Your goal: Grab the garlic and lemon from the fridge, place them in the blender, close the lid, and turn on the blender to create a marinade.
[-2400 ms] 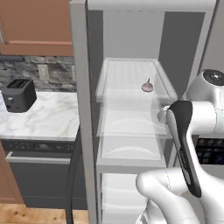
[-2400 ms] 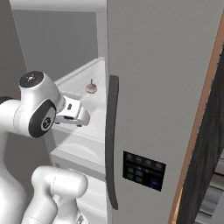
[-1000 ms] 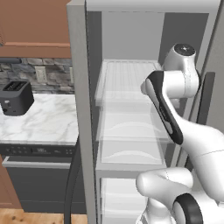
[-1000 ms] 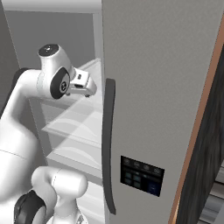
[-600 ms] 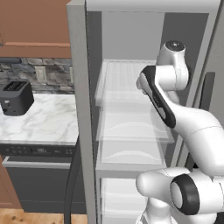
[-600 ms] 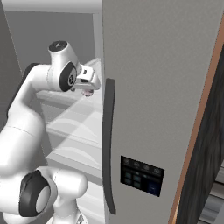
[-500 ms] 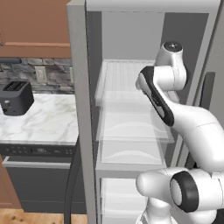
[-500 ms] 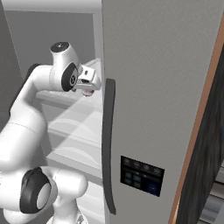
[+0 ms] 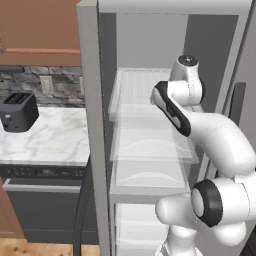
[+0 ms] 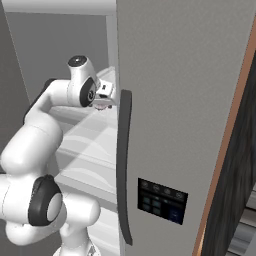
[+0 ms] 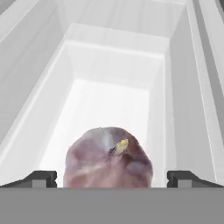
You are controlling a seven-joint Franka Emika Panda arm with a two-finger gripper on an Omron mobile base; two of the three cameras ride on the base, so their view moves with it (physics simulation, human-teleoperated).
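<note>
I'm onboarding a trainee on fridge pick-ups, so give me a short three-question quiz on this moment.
1. True or false: the gripper is closed on the garlic.
2. In the hand view, the garlic lies: A) between the fingertips, B) outside them to one side, C) on the floor.
3. What dark appliance stands on the marble counter left of the fridge?

Key: 1 false, the jaws stand open either side of it. 2 A. 3 the toaster.
</note>
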